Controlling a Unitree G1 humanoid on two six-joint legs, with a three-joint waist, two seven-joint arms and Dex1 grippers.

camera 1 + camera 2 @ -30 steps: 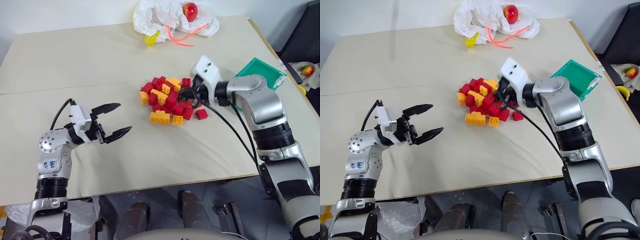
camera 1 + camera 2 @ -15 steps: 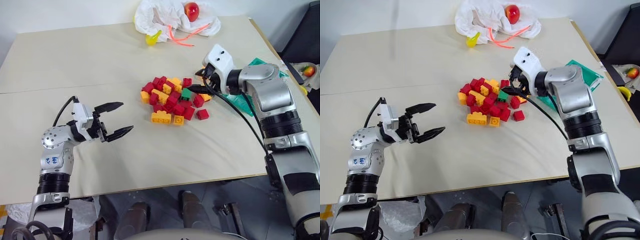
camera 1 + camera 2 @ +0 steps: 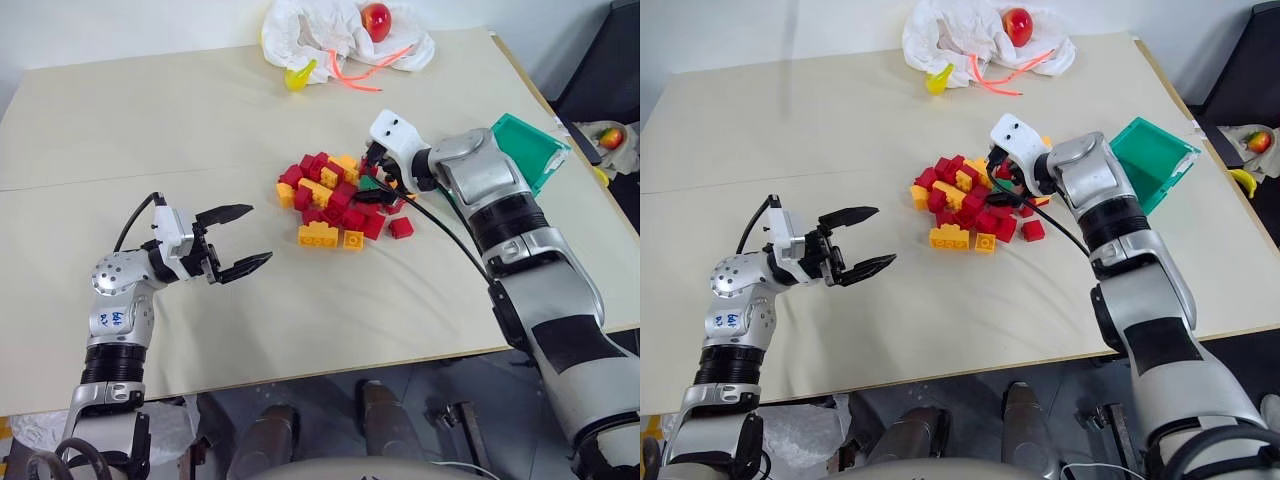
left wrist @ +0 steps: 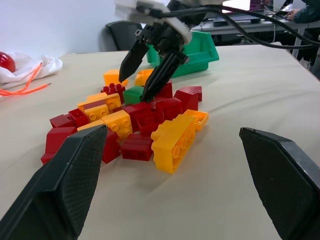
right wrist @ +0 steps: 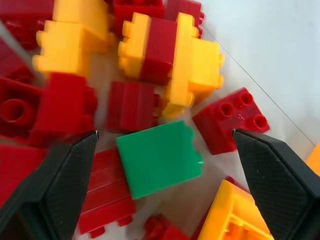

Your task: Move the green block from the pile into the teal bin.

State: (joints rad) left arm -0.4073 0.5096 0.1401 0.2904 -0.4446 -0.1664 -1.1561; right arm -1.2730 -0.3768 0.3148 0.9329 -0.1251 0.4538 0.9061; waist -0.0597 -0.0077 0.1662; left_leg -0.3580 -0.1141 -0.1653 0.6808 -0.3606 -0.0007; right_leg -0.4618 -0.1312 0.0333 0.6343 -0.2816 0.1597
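The pile (image 3: 335, 205) of red, yellow and orange bricks lies mid-table. The green block (image 5: 160, 157) sits at the pile's right edge among red bricks, studs turned away, and also shows in the left wrist view (image 4: 132, 94). My right gripper (image 3: 378, 180) reaches down onto that spot, open, one fingertip (image 5: 75, 165) on each side of the green block without clamping it. The teal bin (image 3: 528, 150) stands tilted behind my right forearm at the table's right edge. Left of the pile, my left gripper (image 3: 245, 240) hovers open and empty above bare table.
A crumpled white cloth (image 3: 345, 35) with a red apple (image 3: 377, 17) and an orange cord lies at the table's far edge, a small yellow object (image 3: 295, 78) beside it. The table's right edge runs just past the bin.
The right gripper, shut in the pile a second ago, opened, drew back toward the bin, then came down over the exposed green block. The left arm has drifted slightly toward the pile.
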